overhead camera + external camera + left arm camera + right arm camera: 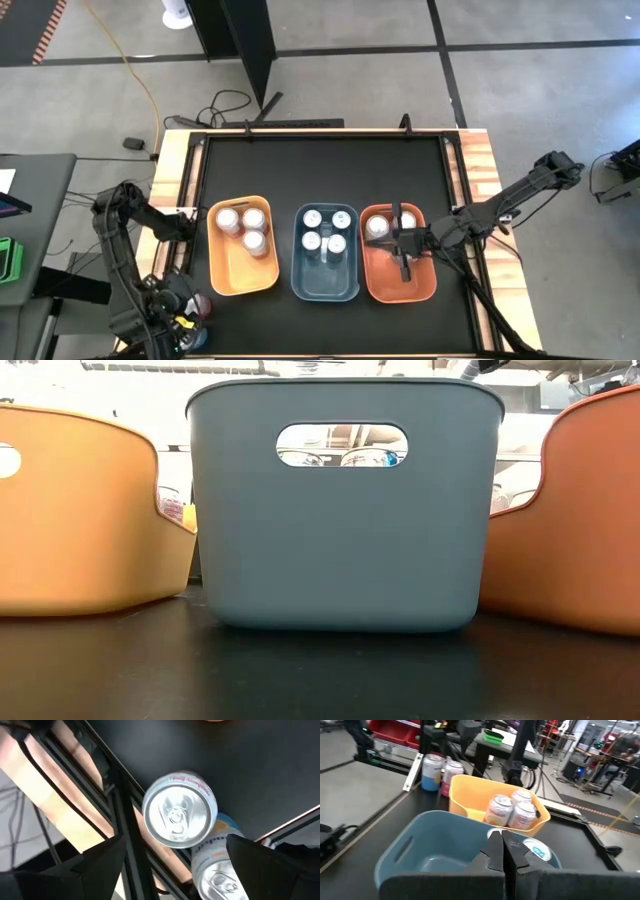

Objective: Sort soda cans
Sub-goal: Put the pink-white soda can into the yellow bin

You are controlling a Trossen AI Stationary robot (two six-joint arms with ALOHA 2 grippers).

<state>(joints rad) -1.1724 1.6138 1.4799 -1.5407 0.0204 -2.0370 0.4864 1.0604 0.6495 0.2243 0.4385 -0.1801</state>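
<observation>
Now the left end effector (165, 870), fingers apart, hovers over two silver-topped metal cans (180, 817) at the desk's near-left corner; a nudge could topple them. Right end effector (502, 852), fingers together, hangs above the red-orange plastic bin (398, 290).

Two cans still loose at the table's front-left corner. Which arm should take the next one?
Left. The left gripper hovers right over the loose cans; the right gripper sits above the red-orange bin, far across the table.

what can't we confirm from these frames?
- Red-orange bin contents: high view, right end effector covers part of it.
- Blue bin contents: low view, its wall hides all but can tops through the handle slot.
- Second can: left wrist view, cut off by edge and finger.
</observation>
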